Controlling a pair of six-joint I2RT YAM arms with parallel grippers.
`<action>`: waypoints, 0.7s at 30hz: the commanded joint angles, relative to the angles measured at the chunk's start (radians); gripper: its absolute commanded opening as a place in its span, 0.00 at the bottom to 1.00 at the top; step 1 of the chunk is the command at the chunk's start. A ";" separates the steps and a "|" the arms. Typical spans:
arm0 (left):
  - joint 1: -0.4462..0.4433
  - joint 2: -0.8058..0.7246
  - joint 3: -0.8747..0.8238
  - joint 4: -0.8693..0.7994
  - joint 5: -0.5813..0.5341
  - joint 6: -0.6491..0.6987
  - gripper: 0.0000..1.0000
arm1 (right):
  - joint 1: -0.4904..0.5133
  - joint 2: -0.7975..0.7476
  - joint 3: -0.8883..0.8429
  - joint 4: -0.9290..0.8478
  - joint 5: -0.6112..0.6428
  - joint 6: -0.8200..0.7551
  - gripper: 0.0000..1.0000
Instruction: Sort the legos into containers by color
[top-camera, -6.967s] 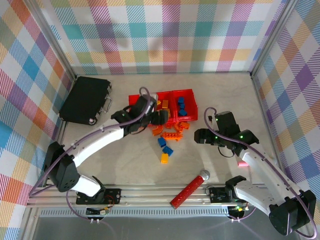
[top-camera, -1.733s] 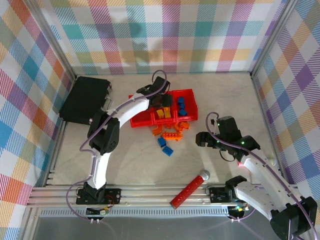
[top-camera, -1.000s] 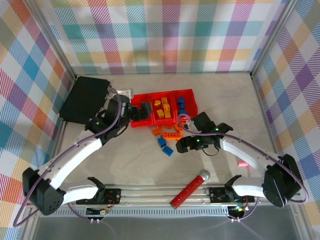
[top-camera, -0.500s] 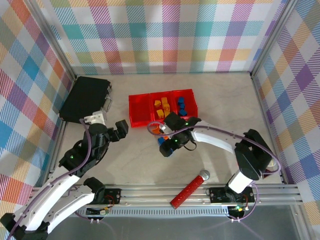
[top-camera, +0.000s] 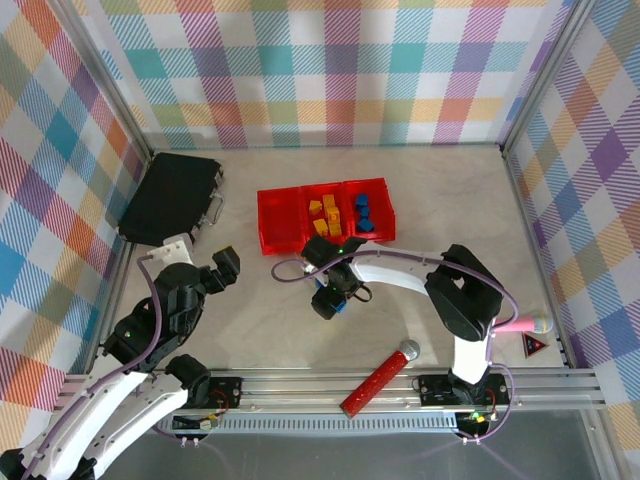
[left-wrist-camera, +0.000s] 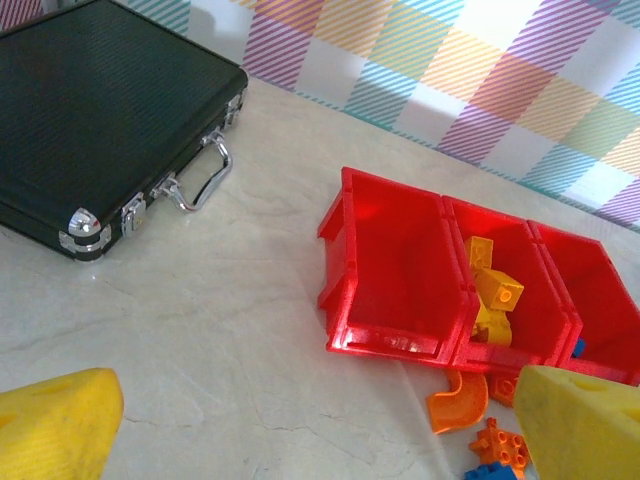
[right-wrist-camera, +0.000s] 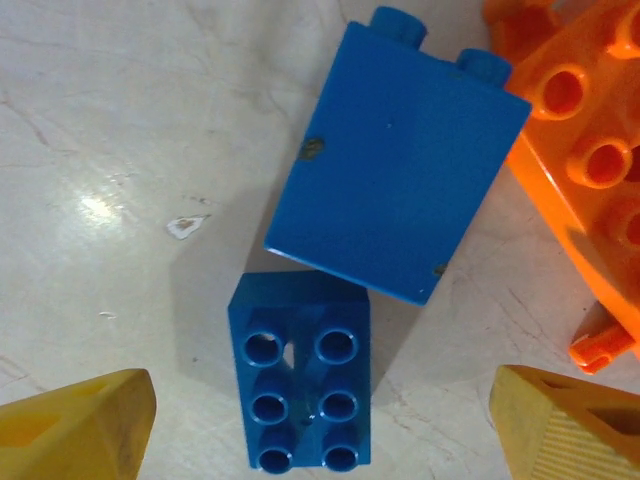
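Top external: black case near containers

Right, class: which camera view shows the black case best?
The left wrist view: the black case is close, its handle and silver latches clear, though cropped. The top external view shows the whole case, but small and plain.
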 joint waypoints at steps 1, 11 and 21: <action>0.002 0.004 -0.014 -0.012 -0.023 -0.016 1.00 | 0.009 0.019 0.028 -0.041 0.033 -0.014 0.87; 0.002 0.005 -0.023 -0.013 -0.027 -0.025 1.00 | 0.023 0.052 0.033 -0.033 0.032 -0.011 0.83; 0.002 0.005 -0.035 -0.024 -0.032 -0.039 1.00 | 0.032 0.086 0.043 -0.049 0.030 -0.017 0.72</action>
